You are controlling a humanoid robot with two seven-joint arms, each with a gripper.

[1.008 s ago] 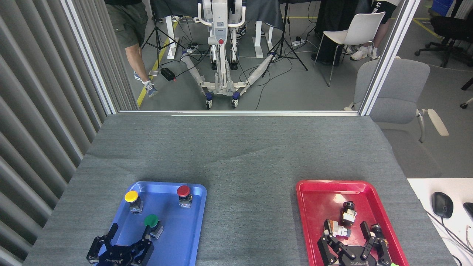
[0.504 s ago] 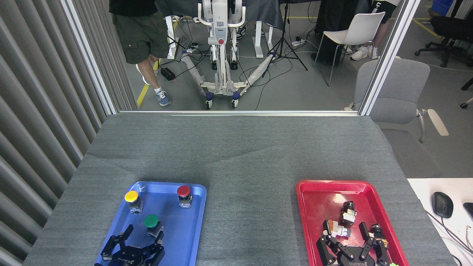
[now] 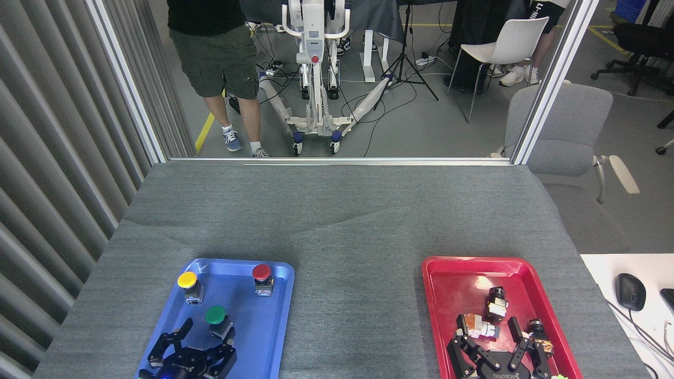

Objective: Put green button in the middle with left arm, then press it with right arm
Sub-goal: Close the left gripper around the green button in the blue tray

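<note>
A: Where's the green button [image 3: 216, 315]?
B: In the blue tray [image 3: 263, 337], just beyond the left end effector [image 3: 202, 339], whose fingers are spread and empty.
A: The right end effector [image 3: 492, 350]?
B: Spread too, over the red tray [image 3: 453, 287].

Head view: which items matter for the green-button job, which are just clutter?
In play:
green button
bare middle of table
left gripper, open
right gripper, open

Clutter:
yellow button
red button
blue tray
red tray with small parts
</note>
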